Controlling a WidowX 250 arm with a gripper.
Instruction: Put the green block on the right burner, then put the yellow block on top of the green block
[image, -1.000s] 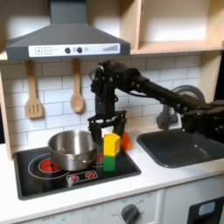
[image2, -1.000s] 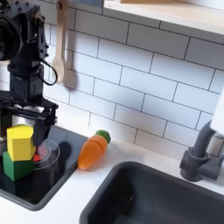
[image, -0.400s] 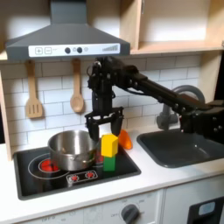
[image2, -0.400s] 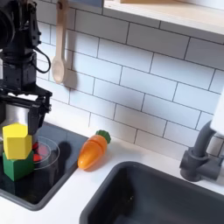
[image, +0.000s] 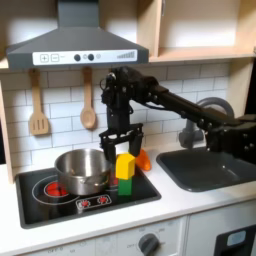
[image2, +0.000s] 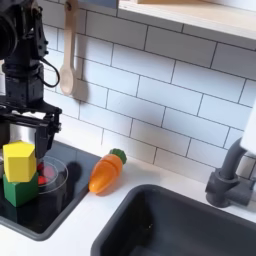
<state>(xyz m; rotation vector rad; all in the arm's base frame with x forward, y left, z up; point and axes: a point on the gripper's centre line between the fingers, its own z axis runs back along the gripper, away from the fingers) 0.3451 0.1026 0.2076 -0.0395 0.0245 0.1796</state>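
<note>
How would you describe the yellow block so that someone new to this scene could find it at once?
Start at the black stovetop left of the sink in the first exterior view. On its right burner, beside the metal pot, two small cubes are stacked. The yellow block is the upper one, resting on the green block, below the open end effector; the nearby carrot is orange and tapered.

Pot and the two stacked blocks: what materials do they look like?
Pot: looks like metal, shiny silver wall with reflections. Yellow block on the green block: plain matte faces, solid colour, no grain showing; painted wood or plastic, cannot tell which. The tool hangs open just above them.
</note>
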